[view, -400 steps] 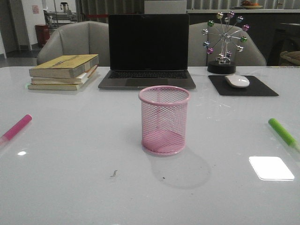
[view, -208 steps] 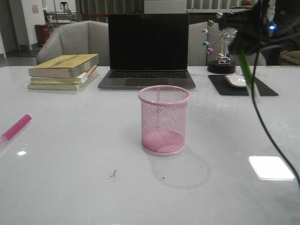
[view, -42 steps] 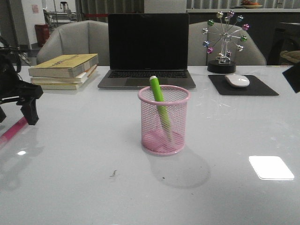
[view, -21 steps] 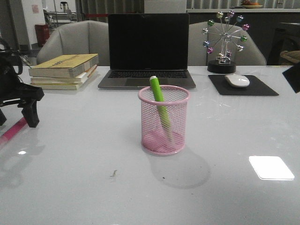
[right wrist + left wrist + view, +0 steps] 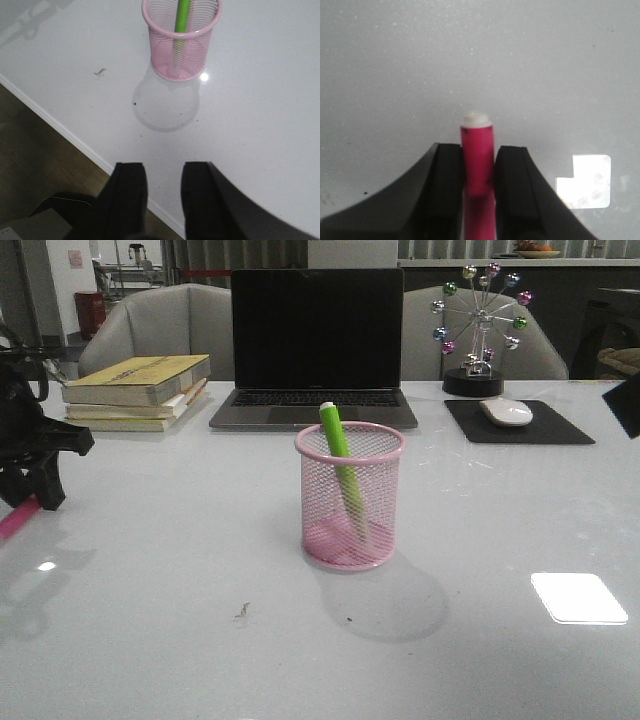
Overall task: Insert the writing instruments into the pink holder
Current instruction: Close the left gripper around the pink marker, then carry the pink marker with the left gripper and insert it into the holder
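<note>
Magenta marker [image 5: 478, 160] — pale tip pointing away from the wrist, seemingly flat — pinched lengthwise in left hand [image 5: 479, 172].

A glossy, reflective white table [image 5: 180, 640] is seen. Fine pink wire mesh forms the holder [image 5: 350, 496]. Smooth plastic is shown by the magenta marker [image 5: 477, 160] pinched between the left gripper's [image 5: 479, 187] matt black fingers [image 5: 445, 190].
</note>
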